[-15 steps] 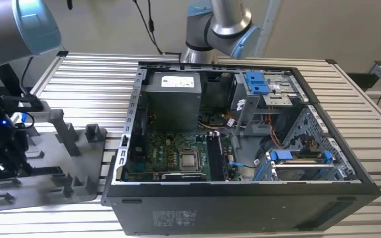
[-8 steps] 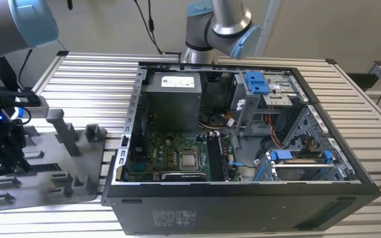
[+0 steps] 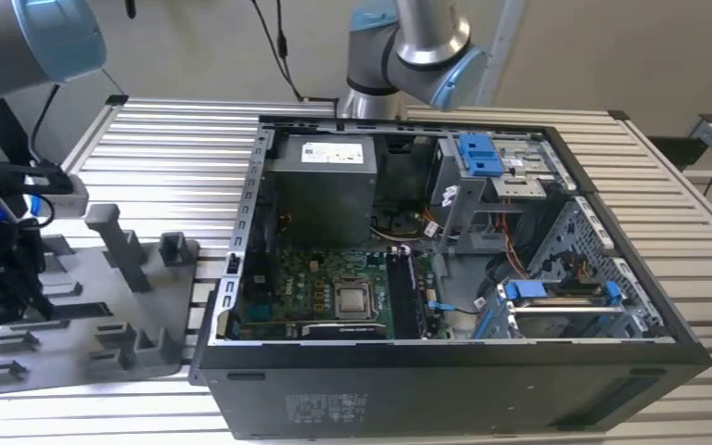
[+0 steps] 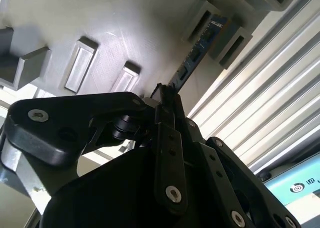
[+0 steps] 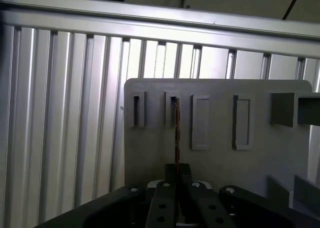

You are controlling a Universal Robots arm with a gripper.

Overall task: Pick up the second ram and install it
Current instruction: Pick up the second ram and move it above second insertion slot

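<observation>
— How far along are we getting with this job?

— We are taking it from the biggest things down. The slatted metal table is carrying everything. The open computer case is sitting well off to one side of the gripper, toward the exterior view's right. Its motherboard is lying uncovered, but we are not managing to tell which of its slots are filled.

— And what are we finding close to the gripper?

— The grey holder tray is lying directly under it, just beside the case.

— Are we holding anything?

— We are judging that we are. In both wrist views the fingers are pressing almost together, with the memory stick pinched edge-on between them. The gap is looking no wider than the stick itself.

— Where is the stick sitting, then?

— It is running straight out from the fingertips toward the tray. Its far end is hanging above the tray's upright slotted posts. It is no longer seated in them but hanging free.

— So what are we counting as done?

— We are counting the grasp as made. The stick is already lifted out of the tray's posts, but nowhere near the case and not in the motherboard, so we are treating the lifting clear as done and the whole of the installing as undone.
</observation>
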